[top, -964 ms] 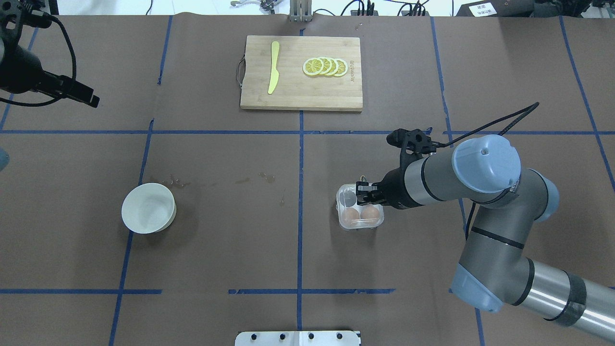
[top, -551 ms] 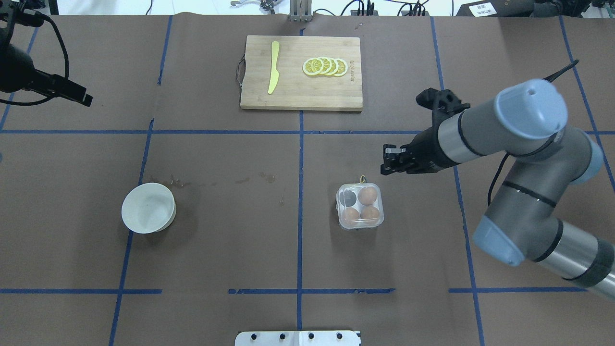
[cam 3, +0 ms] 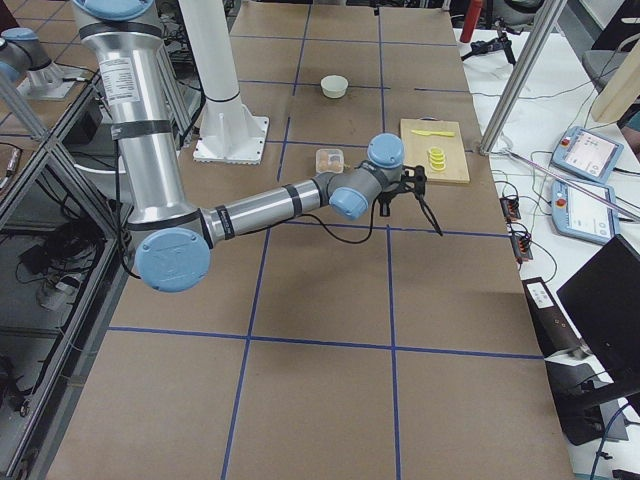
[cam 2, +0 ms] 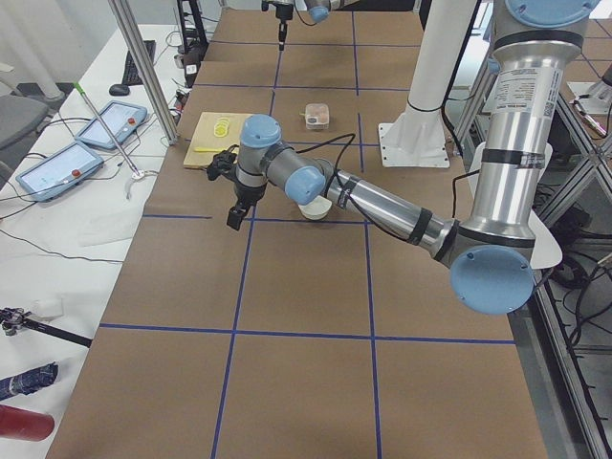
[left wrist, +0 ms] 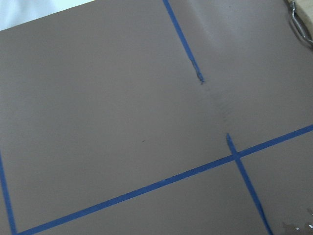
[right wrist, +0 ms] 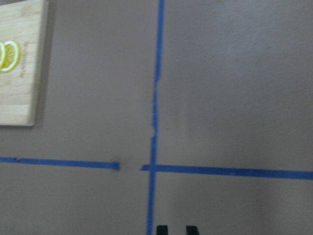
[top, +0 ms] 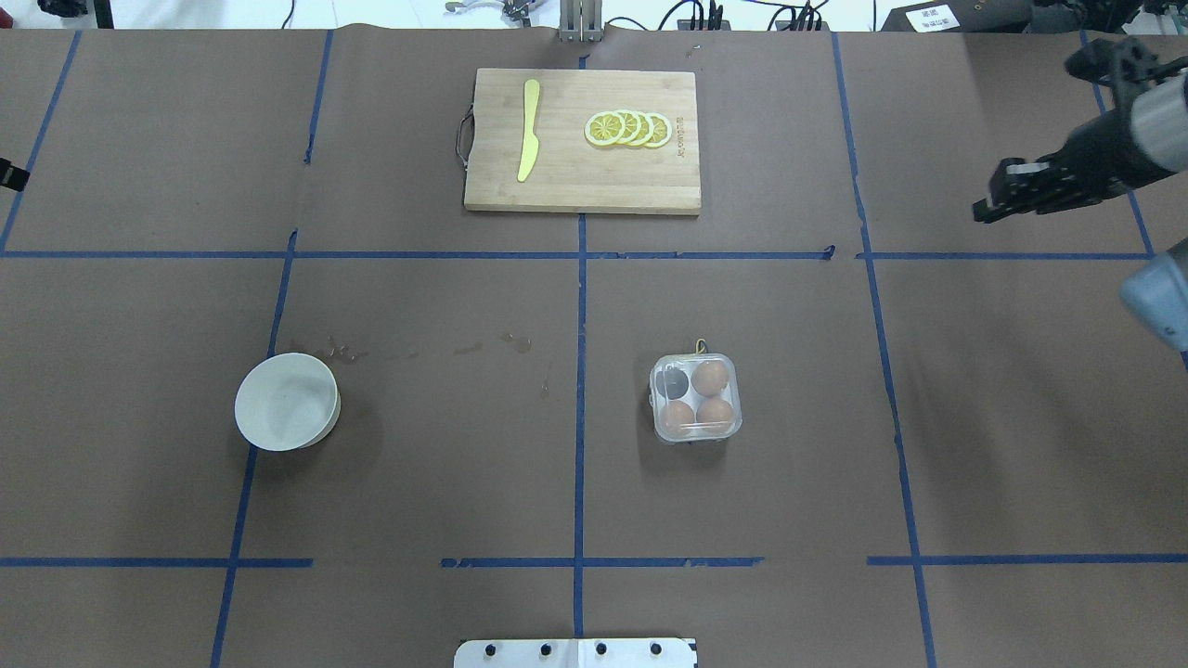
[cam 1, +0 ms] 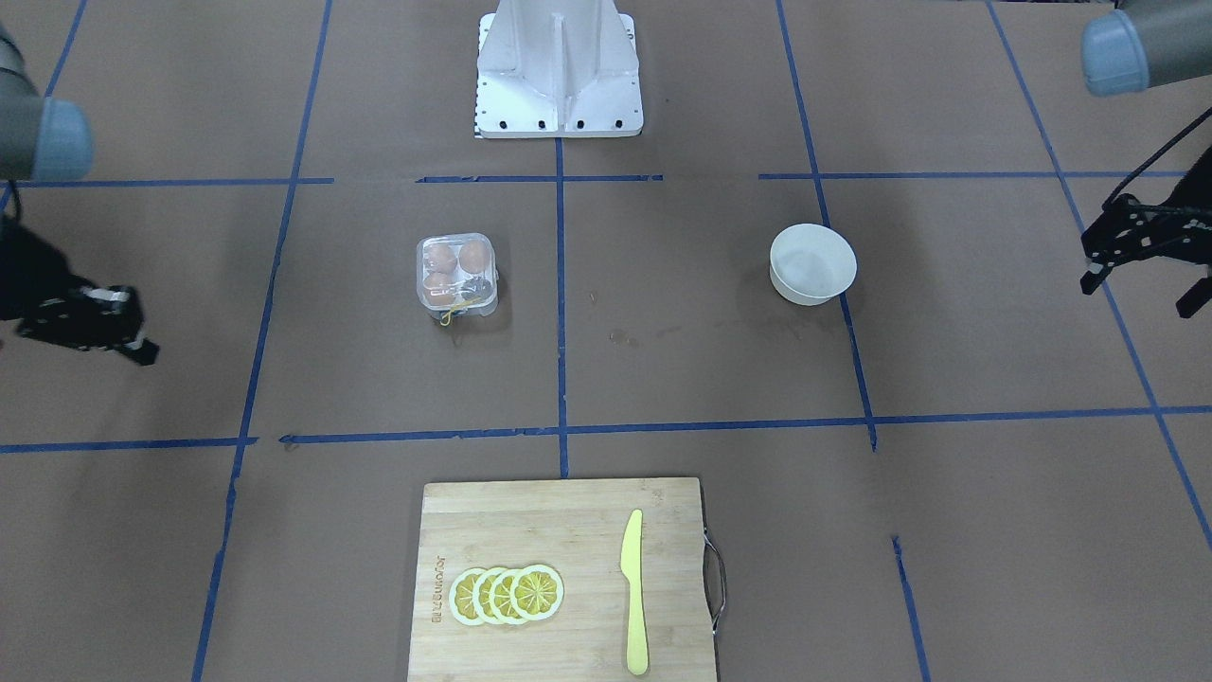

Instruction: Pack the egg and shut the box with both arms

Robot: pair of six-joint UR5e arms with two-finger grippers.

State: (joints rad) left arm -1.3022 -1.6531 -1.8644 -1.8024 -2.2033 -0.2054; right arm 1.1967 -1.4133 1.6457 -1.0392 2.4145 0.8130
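The clear box (top: 658, 432) stands right of the table's centre with its lid down, but left of centre in the front view (cam 1: 422, 284). Three orange-brown eggs lie inside: one (top: 711, 378) at the back right and two (top: 677, 415) (top: 716, 411) in front. The fourth cell is empty. My right gripper (top: 986, 211) hangs shut and empty far to the back right of the box; its tips show close together in the right wrist view (right wrist: 176, 229). My left gripper (cam 1: 1136, 294) looks open and empty, far beyond the bowl, only its tip at the overhead view's left edge (top: 7, 174).
A white bowl (top: 286, 402) stands left of centre. A wooden cutting board (top: 582, 190) at the back centre carries lemon slices (top: 629, 129) and a yellow knife (top: 529, 130). The white robot base (cam 1: 559, 71) is at the near edge. Blue tape lines cross the brown table cover.
My right gripper rose off the box and swung away to the back right. My left arm drew further left, almost out of the overhead view. The box and eggs stayed put.
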